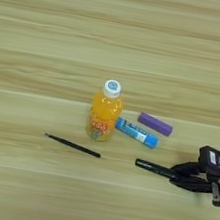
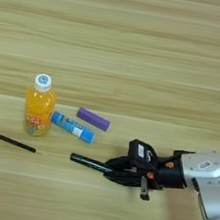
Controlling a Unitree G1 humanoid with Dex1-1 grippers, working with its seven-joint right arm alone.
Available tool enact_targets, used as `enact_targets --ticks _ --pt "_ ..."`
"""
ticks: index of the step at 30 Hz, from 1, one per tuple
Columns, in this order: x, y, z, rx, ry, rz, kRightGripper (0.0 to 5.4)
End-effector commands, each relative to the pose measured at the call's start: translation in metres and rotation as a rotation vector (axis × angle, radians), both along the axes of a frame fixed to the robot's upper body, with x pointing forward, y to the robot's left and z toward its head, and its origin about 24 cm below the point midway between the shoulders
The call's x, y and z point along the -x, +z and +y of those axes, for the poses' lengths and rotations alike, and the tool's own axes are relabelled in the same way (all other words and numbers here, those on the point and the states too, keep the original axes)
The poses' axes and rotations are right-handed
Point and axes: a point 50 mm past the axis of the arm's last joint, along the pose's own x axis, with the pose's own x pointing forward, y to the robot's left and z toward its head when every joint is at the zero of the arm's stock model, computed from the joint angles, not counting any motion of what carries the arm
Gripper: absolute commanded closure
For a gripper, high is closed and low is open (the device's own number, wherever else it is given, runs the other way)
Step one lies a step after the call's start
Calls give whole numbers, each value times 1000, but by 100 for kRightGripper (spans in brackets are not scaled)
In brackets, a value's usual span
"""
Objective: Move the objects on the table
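Observation:
A small orange-juice bottle (image 1: pixel 105 112) with a white cap stands upright near the middle of the table (image 1: pixel 118 42). Right of it lie a short blue tube (image 1: pixel 137 132) and, just beyond, a small purple bar (image 1: pixel 155 123). A thick black marker pen (image 2: pixel 89 163) lies in front of them, pointing left. My right gripper (image 2: pixel 111 171) comes in from the right, its two black fingers (image 2: pixel 120 161) closing to a point on the marker's right end. The bottle (image 2: pixel 39 105), the tube (image 2: pixel 72 127) and the bar (image 2: pixel 93 119) lie apart from the gripper.
A thin black pen (image 1: pixel 71 145) lies left of the marker, in front of the bottle. My silver forearm (image 2: pixel 206 181) covers the table's lower right. Bare wood stretches across the far half and along the near edge.

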Motion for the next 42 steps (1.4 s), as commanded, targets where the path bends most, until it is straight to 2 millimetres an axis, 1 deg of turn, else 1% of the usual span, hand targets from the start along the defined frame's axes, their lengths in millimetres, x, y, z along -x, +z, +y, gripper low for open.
enact_targets --ticks 1,4,5,9,12,13,16,17,18,22,23,25,28,29,31,33,35,37,42 --pt "-16 16 -3 37 -14 -100 442" --pt "-17 12 -3 42 -20 -93 442" --pt "-18 12 -3 42 -22 -94 406" --pt "-20 13 -2 29 -29 -102 369" --pt "-20 15 -1 18 -28 -107 334" --pt "-21 16 -1 11 -29 -111 312" --pt "-22 24 0 -22 -29 -124 264" --pt "-22 26 0 -31 -29 -129 262" --pt "-23 27 0 -36 -29 -133 243" --pt "-25 36 1 -58 -32 -160 201" --pt "-26 39 1 -63 -30 -169 183" --pt "-28 48 2 -99 -29 -194 159" --pt "-30 71 3 -176 -26 -251 115" --pt "-30 80 4 -207 -26 -271 109" --pt "-31 95 4 -277 -30 -299 70" --pt "-31 105 7 -338 -34 -317 45" --pt "-33 110 10 -382 -43 -324 21" --pt "-35 110 15 -407 -52 -326 5" --pt "-46 101 31 -431 -78 -329 5"
